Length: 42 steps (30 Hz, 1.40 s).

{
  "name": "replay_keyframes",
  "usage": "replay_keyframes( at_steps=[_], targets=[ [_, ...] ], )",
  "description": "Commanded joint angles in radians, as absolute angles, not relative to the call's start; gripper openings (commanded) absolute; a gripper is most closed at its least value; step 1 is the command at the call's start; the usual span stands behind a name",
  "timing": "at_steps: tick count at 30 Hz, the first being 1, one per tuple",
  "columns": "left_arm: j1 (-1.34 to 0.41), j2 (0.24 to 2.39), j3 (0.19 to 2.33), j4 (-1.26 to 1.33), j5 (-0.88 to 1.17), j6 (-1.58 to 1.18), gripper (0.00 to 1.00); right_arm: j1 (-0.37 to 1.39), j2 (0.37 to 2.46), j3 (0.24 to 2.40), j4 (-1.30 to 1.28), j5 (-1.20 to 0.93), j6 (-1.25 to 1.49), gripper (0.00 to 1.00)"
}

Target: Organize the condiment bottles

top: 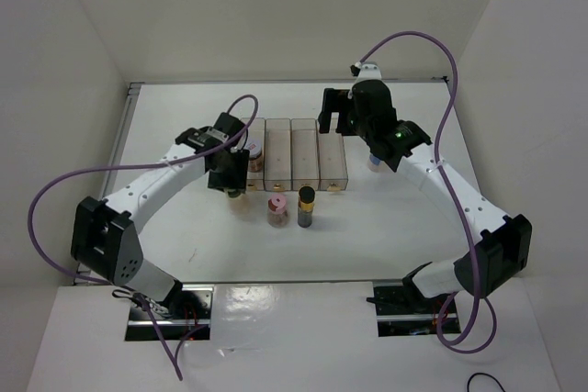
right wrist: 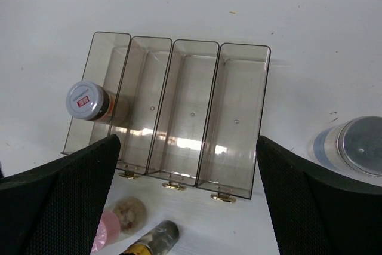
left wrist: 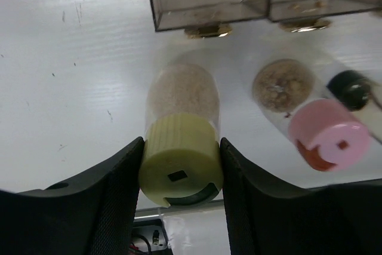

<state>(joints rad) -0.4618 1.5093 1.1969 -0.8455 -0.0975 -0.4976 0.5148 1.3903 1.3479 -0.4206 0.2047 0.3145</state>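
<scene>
Left gripper (top: pixel 233 192) pinches the cream jar (left wrist: pixel 181 106); right gripper (top: pixel 333 121) hangs spread.
From the top I see the left gripper at 7 o'clock of the rack (top: pixel 303 149), covering its jar, with the pink-lidded jar (top: pixel 277 208) and dark bottle (top: pixel 306 207) standing at 6. My left wrist view shows the cream jar upright, long axis vertical, yellow-green lid (left wrist: pixel 181 168) pointing up, squeezed from both sides. My right wrist view shows the jaws wide apart, the grey-lidded jar (right wrist: pixel 86 101) upright in the rack's 9 o'clock compartment, and the blue-label jar (right wrist: pixel 352 144) at 4.
</scene>
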Motion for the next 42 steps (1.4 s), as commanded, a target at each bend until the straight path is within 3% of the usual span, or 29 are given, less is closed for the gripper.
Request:
replay_keyframes(
  at_steps=[1,9,15,33,42],
  targets=[
    [-0.466,1.476,1.381,-0.935,-0.075,-0.457,0.35,0.522,1.362,1.345,-0.414,0.218,0.304,0.99],
    [-0.466,1.522,1.742,-0.982,0.038,-0.391,0.35,0.503,1.371,1.345,-0.414,0.227,0.304,0.99],
    [-0.466,1.673,1.882,-0.948,0.032,-0.347,0.35,0.47,1.381,1.367,-0.414,0.227,0.304,0.99],
    [-0.476,2.074,2.169,-0.879,-0.063,-0.31,0.36,0.405,1.371,1.348,-0.445,0.227,0.295,0.99],
    [-0.476,2.145,2.168,-0.888,-0.13,-0.301,0.36,0.365,1.384,1.348,-0.436,0.209,0.275,0.99]
  ],
)
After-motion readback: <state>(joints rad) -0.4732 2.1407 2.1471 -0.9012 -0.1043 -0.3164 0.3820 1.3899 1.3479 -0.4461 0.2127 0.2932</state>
